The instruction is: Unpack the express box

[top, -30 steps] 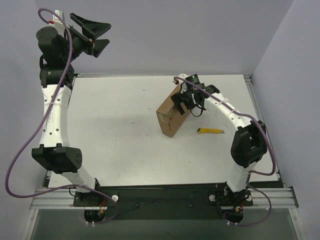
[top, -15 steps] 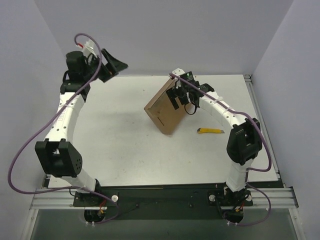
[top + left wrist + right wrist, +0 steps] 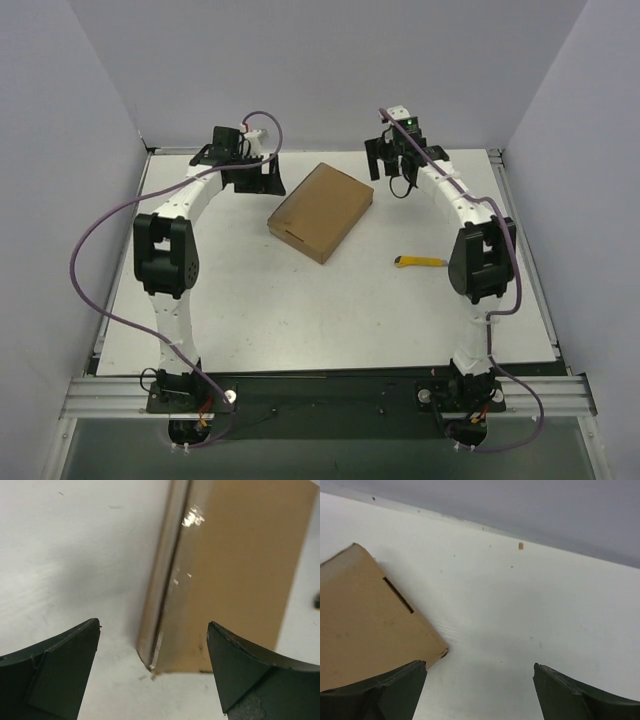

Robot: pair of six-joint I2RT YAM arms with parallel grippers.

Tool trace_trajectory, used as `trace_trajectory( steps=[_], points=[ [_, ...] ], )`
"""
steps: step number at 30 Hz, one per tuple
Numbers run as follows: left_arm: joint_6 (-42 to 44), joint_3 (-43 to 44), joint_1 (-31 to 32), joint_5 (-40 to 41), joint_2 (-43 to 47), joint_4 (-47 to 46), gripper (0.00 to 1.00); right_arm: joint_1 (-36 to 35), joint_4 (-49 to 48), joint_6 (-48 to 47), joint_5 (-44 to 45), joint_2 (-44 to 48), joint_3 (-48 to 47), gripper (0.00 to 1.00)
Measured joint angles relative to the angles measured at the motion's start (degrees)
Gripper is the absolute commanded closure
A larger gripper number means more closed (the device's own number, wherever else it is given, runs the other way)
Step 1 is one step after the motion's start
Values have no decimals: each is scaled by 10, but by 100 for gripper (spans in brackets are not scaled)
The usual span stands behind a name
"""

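Your left gripper (image 3: 152,630) has its jaws spread wide with nothing gripped. Your right gripper (image 3: 479,667) is also wide open and empty. Just ahead of the left jaws, the express box (image 3: 235,565) lies flat. Its near corner sits just beyond the gap and its long side edge runs away from you. For the right jaws, one corner of the box shows just ahead of the finger at the left of that wrist view, not touching it. The box lies between your two grippers. It is plain brown cardboard, flat and rectangular. It is matte, with a glossy sheen along the side seam and a narrow dark slot in its top face. The table (image 3: 240,290) is smooth and white. A yellow utility knife (image 3: 420,262) lies well back from the right jaws, toward that arm's base.
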State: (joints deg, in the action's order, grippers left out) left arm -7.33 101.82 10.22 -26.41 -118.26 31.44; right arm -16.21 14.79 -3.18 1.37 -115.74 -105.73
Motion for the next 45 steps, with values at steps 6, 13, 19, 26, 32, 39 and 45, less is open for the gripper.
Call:
trace_trajectory(
  steps=[6, 13, 19, 26, 32, 39, 45],
  points=[
    [43, 118, 8, 128, -113, 3, 3, 1, -17, -10, 1, -107, -5, 23],
    [94, 178, 26, 173, -164, 22, 21, -2, -31, -19, -7, -120, -31, 27],
    [115, 202, 30, 112, -188, 43, 40, -12, -30, -31, -18, -120, -21, 26],
    [141, 141, 33, 33, -176, 56, 53, -19, -33, -37, -33, -120, -7, 21],
    [188, 20, 46, -16, -112, 83, 64, -17, -39, -30, -63, -120, -4, 19],
    [266, -84, 94, -56, -5, 97, 64, -19, -32, 7, -145, -120, -4, 19],
    [291, -81, 106, -73, 15, 116, 43, -19, -30, 37, -177, -116, -4, 15]
  ],
)
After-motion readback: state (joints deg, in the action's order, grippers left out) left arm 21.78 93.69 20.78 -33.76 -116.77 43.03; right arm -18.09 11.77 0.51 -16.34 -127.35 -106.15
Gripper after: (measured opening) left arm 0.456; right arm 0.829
